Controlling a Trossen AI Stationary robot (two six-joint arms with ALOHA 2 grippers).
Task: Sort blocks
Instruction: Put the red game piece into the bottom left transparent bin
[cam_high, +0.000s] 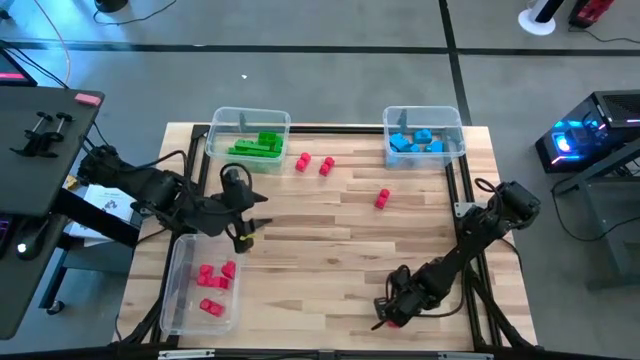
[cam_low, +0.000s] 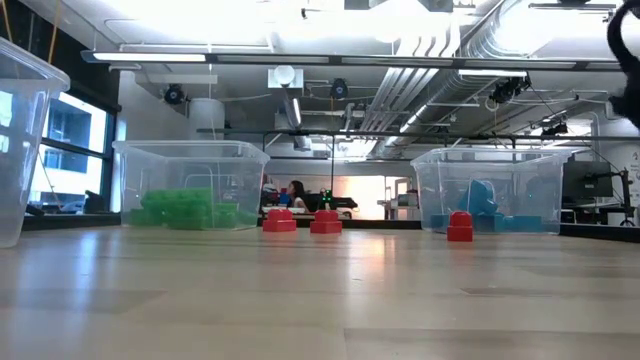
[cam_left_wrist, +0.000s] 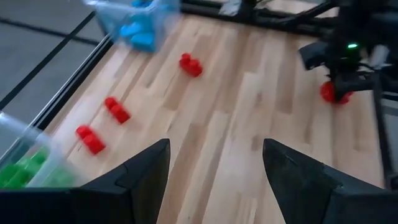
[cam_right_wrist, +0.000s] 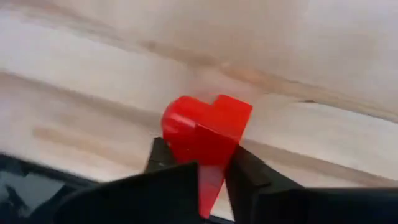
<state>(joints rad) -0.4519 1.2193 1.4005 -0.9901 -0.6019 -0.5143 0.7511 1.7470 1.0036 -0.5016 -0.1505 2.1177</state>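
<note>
1. We took the wooden table as our landmark and placed everything by it.
2. The right gripper was low at the table's near edge on the right side, its jaws pinched onto a red block between the fingertips, the block resting on or just above the wood.
3. The left gripper hung over the table's left part, just beside the bin of red blocks; its jaws stood wide apart with nothing between them, as the left wrist view showed.
4. Three loose red blocks lay on the table's far half: a pair near the far edge beside the green bin, and a single one farther right, nearer the blue bin.
5. Green blocks sat in the bin at the table's far left corner, light blue blocks in the bin at the far right corner.
6. Several red blocks lay in the bin at the table's near left edge.
</note>
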